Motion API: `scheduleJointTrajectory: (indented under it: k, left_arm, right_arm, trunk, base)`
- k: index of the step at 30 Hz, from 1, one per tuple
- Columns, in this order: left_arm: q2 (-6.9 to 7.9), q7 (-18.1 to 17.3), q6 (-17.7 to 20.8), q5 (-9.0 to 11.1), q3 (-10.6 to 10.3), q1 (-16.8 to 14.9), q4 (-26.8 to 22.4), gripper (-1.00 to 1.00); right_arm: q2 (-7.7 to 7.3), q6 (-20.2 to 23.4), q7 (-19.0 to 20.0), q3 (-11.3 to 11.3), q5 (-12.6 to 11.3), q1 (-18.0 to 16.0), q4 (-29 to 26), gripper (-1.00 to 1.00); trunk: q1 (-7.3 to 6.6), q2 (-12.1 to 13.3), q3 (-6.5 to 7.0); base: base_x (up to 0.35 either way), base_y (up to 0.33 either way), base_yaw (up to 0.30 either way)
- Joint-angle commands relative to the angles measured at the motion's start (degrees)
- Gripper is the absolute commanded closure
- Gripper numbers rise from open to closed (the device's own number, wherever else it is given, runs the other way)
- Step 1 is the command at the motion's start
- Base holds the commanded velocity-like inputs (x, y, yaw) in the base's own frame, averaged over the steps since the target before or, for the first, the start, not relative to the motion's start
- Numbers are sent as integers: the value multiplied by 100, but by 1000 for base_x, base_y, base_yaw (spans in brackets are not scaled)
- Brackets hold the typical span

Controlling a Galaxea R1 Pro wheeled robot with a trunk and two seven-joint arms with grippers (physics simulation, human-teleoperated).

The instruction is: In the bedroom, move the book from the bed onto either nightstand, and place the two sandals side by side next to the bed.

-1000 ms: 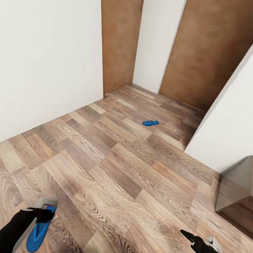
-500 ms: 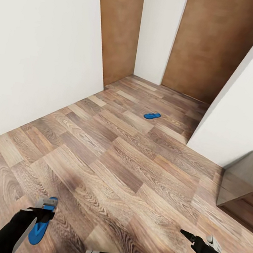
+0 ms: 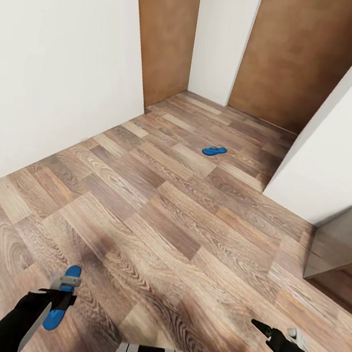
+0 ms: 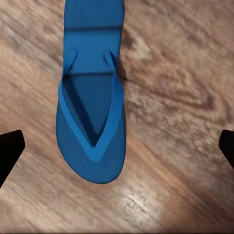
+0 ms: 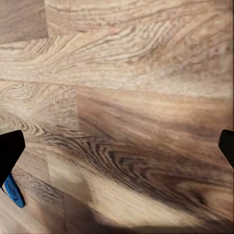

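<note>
One blue sandal [image 3: 61, 297] lies flat on the wood floor at the lower left, partly covered by my left gripper [image 3: 62, 289], which hovers over it. In the left wrist view that sandal [image 4: 92, 112] rests strap side up on the planks, between the two black fingertips [image 4: 9, 150], which stand wide apart and touch nothing. The second sandal [image 3: 214, 151] lies far ahead near the brown doors. My right gripper [image 3: 276, 331] hangs open over bare floor at the lower right. A nightstand [image 3: 339, 256] shows at the right edge. The book and the bed are out of view.
White walls close in on the left and right. Two brown doors [image 3: 304, 59] stand at the far end of the passage. Wood-plank floor [image 3: 170, 220] stretches between me and the far sandal. The right wrist view catches a blue sandal edge [image 5: 13, 192] beside one fingertip.
The whole head view has shifted, so the camera moved: floor, doors and far sandal slid up. The near sandal now sticks out farther ahead of my left gripper. Both arms keep their pose.
</note>
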Motion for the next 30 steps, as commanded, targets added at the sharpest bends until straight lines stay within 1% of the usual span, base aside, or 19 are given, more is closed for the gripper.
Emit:
scheduleJointTrajectory:
  k: [1,3,6,7,8,10,12,16,20,22,24,27,30]
  left_arm:
    - [-1,2,29,-12,2,-1,-9,-100]
    - [-1,2,29,-12,1,-1,-9,-100]
    - [-3,2,29,-12,-1,-1,-9,-100]
    - [-4,2,29,-12,0,-1,-9,-100]
    - [-6,2,29,-12,-1,-1,-9,-100]
    - [-7,2,29,-12,0,-1,-9,-100]
    - [-8,2,29,-12,1,-1,-9,-100]
    - [-10,2,29,-12,-2,-1,-9,-100]
    - [-10,2,29,-12,0,-1,-9,-100]
    - [-10,2,29,-12,1,-1,-9,-100]
    - [-10,2,29,-12,0,-1,-9,-100]
    - [-10,2,29,-12,-3,-1,-9,-100]
    - [-10,2,29,-12,-1,-1,-9,-100]
  right_arm:
    - [-2,40,23,-13,-20,-3,-1,-100]
    - [-17,41,350,-14,-19,-3,-1,-100]
    - [-115,41,1208,-11,-15,-3,5,-100]
    - [-134,41,1346,-10,-13,-3,5,-100]
    - [-161,41,1582,-12,-11,-2,8,-100]
    - [-185,41,1816,-13,-9,0,11,-100]
    - [-202,43,1939,-14,-8,1,12,-100]
    - [-232,46,2026,-14,-13,4,15,-100]
    - [-335,48,2062,-14,-20,5,45,-100]
    - [-360,49,2089,-14,-22,6,50,-100]
    - [-381,49,2210,-14,-21,6,59,-100]
    - [-396,49,2562,-9,-14,6,66,-100]
    - [-400,48,2722,-7,-10,6,63,-100]
  trunk:
    - [1,-3,-27]
    - [6,-6,-71]
    - [14,-10,-138]
    - [17,-11,-160]
    - [19,-13,-182]
    - [24,-15,-226]
    - [30,-18,-270]
    - [40,-23,-359]
    - [50,-29,-448]
    - [55,-31,-492]
    - [61,-34,-536]
    - [68,-38,-603]
    - [76,-42,-669]
  base:
    - [0,0,0]
    - [0,0,0]
    - [0,0,0]
    - [0,0,0]
    - [0,0,0]
    - [0,0,0]
    - [0,0,0]
    - [0,0,0]
    - [0,0,0]
    - [0,0,0]
    - [0,0,0]
    - [0,0,0]
    - [0,0,0]
